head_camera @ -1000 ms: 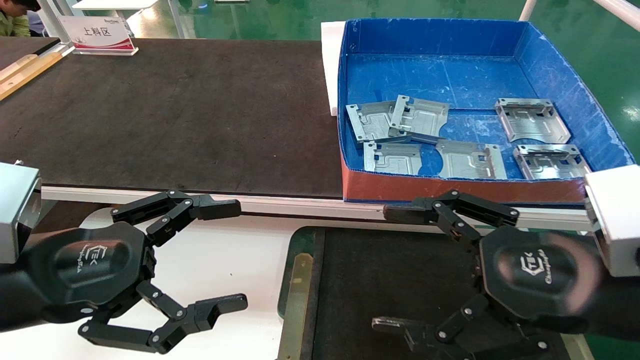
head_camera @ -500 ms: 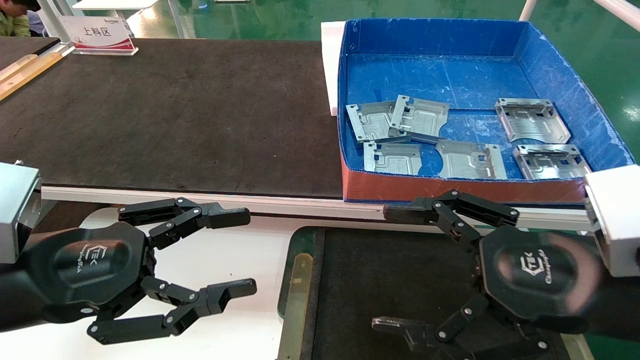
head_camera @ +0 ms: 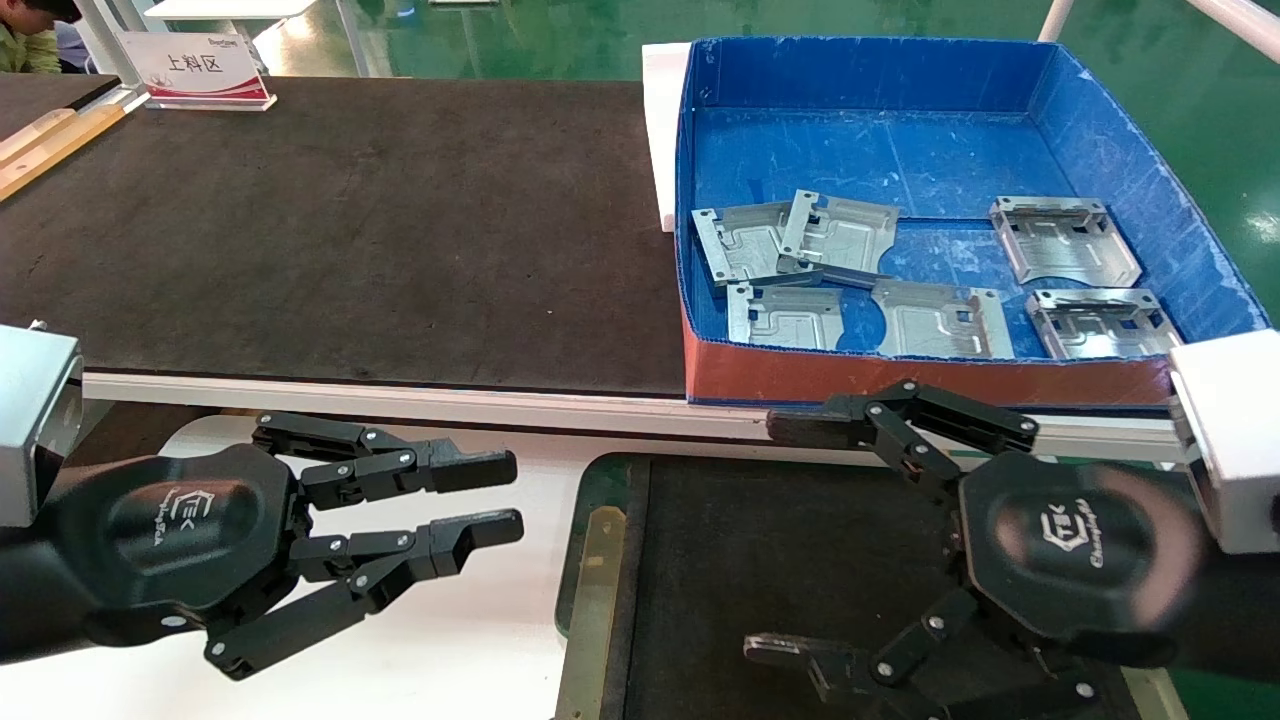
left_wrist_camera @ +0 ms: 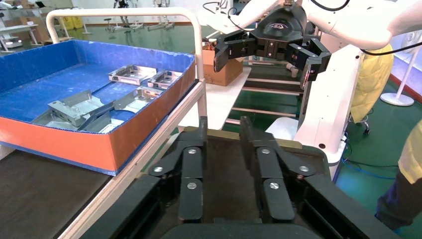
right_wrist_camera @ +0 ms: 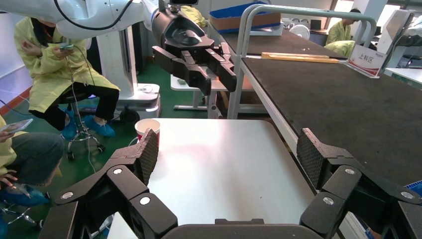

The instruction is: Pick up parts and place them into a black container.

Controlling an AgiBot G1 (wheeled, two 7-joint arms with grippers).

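Left gripper (head_camera: 495,497) low at left over the white tabletop (head_camera: 460,620): black linkage fingers drawn near parallel, narrow gap between tips, nothing held, nothing touched. Same narrow gap in left wrist view (left_wrist_camera: 221,130).

Far left, back: white-and-red sign (head_camera: 196,70) standing on the dark, matte, lightly scuffed belt (head_camera: 350,230). Pale metal rail (head_camera: 400,400) along the belt's near edge.

Centre, near: black tray (head_camera: 800,560), matte floor, thin greenish-brass rim, rounded corner, just beside the left gripper's tips. No part seen in it.

Right, back: blue box (head_camera: 1100,140), corrugated walls, red-brown front, on the belt. Six parts (head_camera: 940,320) flat on its floor toward the front wall: silver-grey stamped sheet, embossed grooves, small holes, bent tabs, curved cutouts. Two at left overlap (head_camera: 790,240); others lie apart.

Right gripper (head_camera: 780,540) over the tray, spread wide, one finger near the rail, other low over the tray floor; nothing held. Textured finger pads (right_wrist_camera: 149,152) far apart in right wrist view.
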